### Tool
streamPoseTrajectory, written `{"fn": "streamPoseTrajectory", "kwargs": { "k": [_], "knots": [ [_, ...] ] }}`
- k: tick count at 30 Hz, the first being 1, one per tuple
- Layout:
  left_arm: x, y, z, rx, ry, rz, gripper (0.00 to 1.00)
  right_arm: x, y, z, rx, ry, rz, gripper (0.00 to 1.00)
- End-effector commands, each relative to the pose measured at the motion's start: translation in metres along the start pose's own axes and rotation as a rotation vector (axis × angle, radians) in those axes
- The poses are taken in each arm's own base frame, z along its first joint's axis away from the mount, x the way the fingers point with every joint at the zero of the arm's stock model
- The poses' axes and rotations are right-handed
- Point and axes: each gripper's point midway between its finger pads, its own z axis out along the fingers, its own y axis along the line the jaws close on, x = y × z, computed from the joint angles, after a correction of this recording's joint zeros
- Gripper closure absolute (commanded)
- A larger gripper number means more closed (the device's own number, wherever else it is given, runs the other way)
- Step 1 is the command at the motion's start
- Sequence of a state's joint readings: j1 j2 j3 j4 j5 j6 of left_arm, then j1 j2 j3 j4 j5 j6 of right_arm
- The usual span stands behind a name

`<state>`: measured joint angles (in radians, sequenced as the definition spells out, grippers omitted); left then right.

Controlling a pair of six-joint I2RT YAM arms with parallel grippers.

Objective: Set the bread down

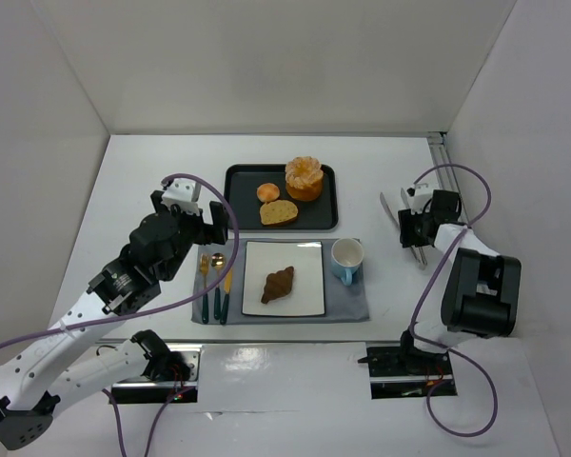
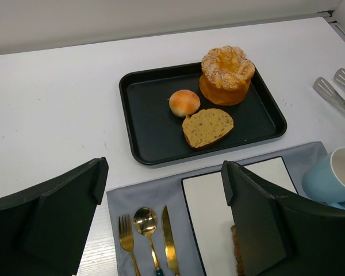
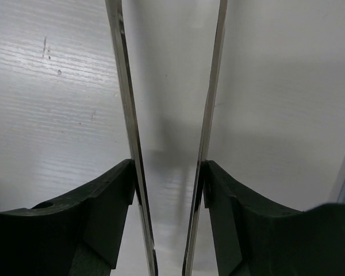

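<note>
From the top camera, the bread (image 1: 278, 284) lies in the middle of a white square plate (image 1: 309, 295). The plate stands on a grey mat (image 1: 352, 305), between gold cutlery (image 1: 217, 278) on its left and a light blue cup (image 1: 346, 259) on its right. Behind the mat there is a black tray (image 1: 243, 190) with a round orange bun (image 1: 267, 191), a pale slice (image 1: 278, 212) and a tall round cake (image 1: 304, 178). The left gripper (image 1: 224, 221) hangs beside the near left corner of the tray, above the far end of the cutlery. The right gripper (image 1: 409, 228) is well apart at the right side, with metal tongs (image 1: 387, 207). In the left wrist camera the left fingers (image 2: 63, 213) are wide apart with nothing between them, and the bread is almost fully hidden behind one finger; only a thin brown edge shows on the plate. In the right wrist camera the right fingers (image 3: 103, 201) press from outside on the two thin arms of the tongs, which stand a little apart over the white table (image 3: 46, 115)
</note>
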<state>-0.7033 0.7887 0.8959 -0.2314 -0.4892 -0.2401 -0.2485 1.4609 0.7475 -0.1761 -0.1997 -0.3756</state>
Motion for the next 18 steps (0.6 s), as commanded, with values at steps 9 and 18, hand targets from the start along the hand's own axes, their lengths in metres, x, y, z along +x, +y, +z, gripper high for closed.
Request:
{"fn": "streamPoseTrajectory", "kwargs": {
  "k": [9, 18],
  "knots": [
    [-0.015, -0.003, -0.002, 0.020, -0.055, -0.042, 0.01, 0.003, -0.008, 0.003, -0.059, 0.069, 0.061, 0.18],
    [-0.017, -0.003, -0.004, 0.021, -0.063, -0.046, 0.01, -0.040, -0.012, -0.064, -0.080, -0.116, 0.044, 0.00]
  ]
}}
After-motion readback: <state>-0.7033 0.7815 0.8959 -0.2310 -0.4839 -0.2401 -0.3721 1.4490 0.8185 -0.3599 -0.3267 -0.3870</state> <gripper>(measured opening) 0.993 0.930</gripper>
